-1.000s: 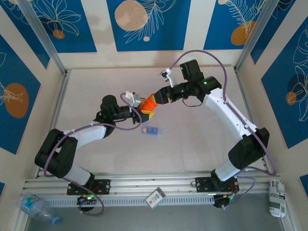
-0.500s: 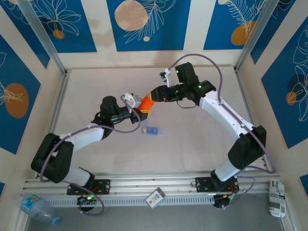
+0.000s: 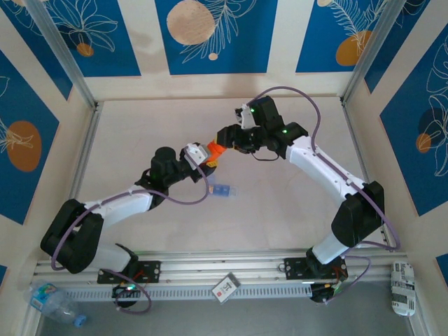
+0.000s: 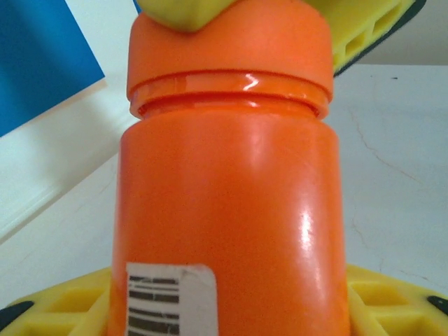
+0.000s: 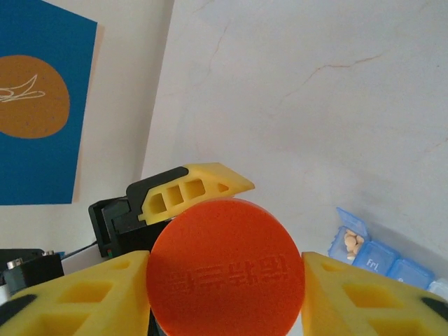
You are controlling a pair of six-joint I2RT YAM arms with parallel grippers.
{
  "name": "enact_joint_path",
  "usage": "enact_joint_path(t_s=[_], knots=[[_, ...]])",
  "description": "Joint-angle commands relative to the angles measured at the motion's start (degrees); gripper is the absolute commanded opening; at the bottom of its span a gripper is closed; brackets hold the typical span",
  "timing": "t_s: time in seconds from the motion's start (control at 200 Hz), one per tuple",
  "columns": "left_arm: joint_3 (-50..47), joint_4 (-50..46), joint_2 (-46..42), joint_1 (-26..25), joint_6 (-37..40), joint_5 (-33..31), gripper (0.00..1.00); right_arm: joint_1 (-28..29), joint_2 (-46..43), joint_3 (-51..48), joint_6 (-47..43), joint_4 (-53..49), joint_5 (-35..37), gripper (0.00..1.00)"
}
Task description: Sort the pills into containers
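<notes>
An orange bottle (image 3: pixel 212 150) hangs above the middle of the table, held between the two arms. My left gripper (image 3: pixel 203 155) is shut on its body (image 4: pixel 231 224), with a yellow finger (image 4: pixel 70 301) on each side of it near the barcode label. My right gripper (image 5: pixel 225 280) is shut on the bottle's round orange cap (image 5: pixel 225 252), its yellow fingers (image 5: pixel 77 294) pressing on either side. The containers (image 3: pixel 222 189), a pale-blue strip of compartments, lie on the table just in front of the bottle. One lid stands open, with several pale pills (image 5: pixel 352 243) inside.
Aluminium rails (image 3: pixel 224 269) run along the near edge, where a small card (image 3: pixel 225 287) lies. A plastic water bottle (image 3: pixel 52 301) lies at the near left corner and a crumpled packet (image 3: pixel 402 287) at the near right. Blue-patterned walls close in three sides.
The right wrist has shifted left and turned around the cap. The left arm has stretched a little to the right. The bottle stays almost in place between them.
</notes>
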Motion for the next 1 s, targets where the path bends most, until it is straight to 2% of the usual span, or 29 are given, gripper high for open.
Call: enact_joint_path(t_s=[0.0, 0.13, 0.33, 0.445, 0.715, 0.995], knots=[[2.03, 9.40, -0.77, -1.14, -0.40, 3.09, 0.00, -1.32, -0.64, 0.23, 1.67, -0.53, -6.12, 0.64], [2.54, 9.90, 0.25, 1.04, -4.91, 6.82, 0.00, -5.22, -5.45, -0.22, 0.05, -0.46, -8.53, 0.82], [3.42, 10.61, 1.09, 4.03, -11.62, 15.27, 0.00, -10.74, -13.30, -3.50, -2.78, 0.63, -11.87, 0.90], [4.48, 10.81, 1.91, 4.94, -15.26, 21.09, 0.00, -12.08, -14.23, -1.99, -7.45, -0.54, -12.60, 0.90], [7.82, 8.63, 2.69, 5.58, -19.76, 31.51, 0.00, -8.51, -9.78, 7.21, -30.65, -10.69, -15.61, 0.89], [9.44, 7.14, 3.31, 5.74, -20.58, 34.09, 0.00, -5.02, -3.37, 12.41, -35.91, -17.31, -15.05, 0.89]])
